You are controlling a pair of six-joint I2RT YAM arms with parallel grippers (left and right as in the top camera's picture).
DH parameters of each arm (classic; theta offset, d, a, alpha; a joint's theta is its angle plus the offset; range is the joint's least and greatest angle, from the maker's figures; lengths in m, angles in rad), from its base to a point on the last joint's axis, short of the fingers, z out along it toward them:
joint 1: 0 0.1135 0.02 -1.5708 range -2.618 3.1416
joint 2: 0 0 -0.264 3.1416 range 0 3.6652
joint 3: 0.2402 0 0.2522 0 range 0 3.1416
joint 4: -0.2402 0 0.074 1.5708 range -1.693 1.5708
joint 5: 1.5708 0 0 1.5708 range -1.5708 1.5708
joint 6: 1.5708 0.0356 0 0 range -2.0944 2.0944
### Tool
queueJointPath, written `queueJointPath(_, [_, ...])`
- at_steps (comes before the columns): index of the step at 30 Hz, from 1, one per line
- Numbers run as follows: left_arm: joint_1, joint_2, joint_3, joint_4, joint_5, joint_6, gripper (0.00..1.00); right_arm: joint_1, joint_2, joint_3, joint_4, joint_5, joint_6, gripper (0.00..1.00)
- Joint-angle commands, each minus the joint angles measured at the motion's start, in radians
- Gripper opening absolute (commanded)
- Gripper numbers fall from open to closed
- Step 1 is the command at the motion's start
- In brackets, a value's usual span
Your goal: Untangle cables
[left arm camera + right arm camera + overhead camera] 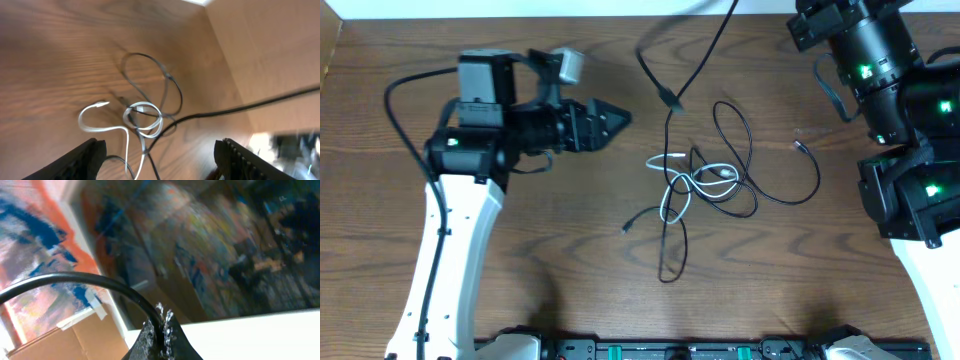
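Gaping empty, left jaws face one white (pixel 667 205), two black cables (pixel 817 178); right pinch black.

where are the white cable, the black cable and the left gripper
white cable (pixel 80 119), left wrist, left bend
black cable (pixel 75 277), right wrist, arc near fingers
left gripper (pixel 159 148), left wrist, midway between fingertips

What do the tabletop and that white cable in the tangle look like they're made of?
The tabletop looks like dark brown wood or a wood-look laminate: grain lines run across it, with a faint sheen. The white cable seems to be a soft, plastic-jacketed cord, smooth and slightly glossy, since it bends in loose curls.
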Motion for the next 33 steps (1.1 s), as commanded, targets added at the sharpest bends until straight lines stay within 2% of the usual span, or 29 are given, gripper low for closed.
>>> queueJointPath(1, [-0.078, -0.001, 0.009, 0.012, 0.032, 0.177, 0.75, -0.019, -0.004, 0.019, -0.049, 0.096, 0.083, 0.01])
queueJointPath(5, [-0.154, 0.0, 0.009, 0.08, 0.03, 0.241, 0.75, -0.035, 0.005, 0.019, -0.071, 0.12, 0.166, 0.01])
queueJointPath(14, [-0.216, 0.005, 0.009, 0.167, 0.023, 0.24, 0.75, -0.035, 0.007, 0.019, -0.078, 0.111, 0.213, 0.01])
queueJointPath(19, [-0.248, 0.035, 0.009, 0.269, 0.023, 0.24, 0.75, -0.035, 0.007, 0.019, -0.084, 0.064, 0.24, 0.01])
queueJointPath(21, [-0.258, 0.048, 0.009, 0.294, 0.024, 0.239, 0.69, -0.037, 0.007, 0.019, -0.096, 0.064, 0.24, 0.01])
queueJointPath(22, [-0.261, 0.051, 0.009, 0.297, 0.024, 0.239, 0.63, -0.04, 0.007, 0.019, -0.105, 0.064, 0.24, 0.01])
queueJointPath(29, [-0.26, 0.052, 0.009, 0.334, 0.023, 0.204, 0.1, -0.063, 0.007, 0.019, -0.174, 0.066, 0.24, 0.01])
queueJointPath(33, [-0.255, 0.052, 0.009, 0.344, -0.012, 0.174, 0.08, -0.111, 0.007, 0.019, -0.217, 0.09, 0.24, 0.01])
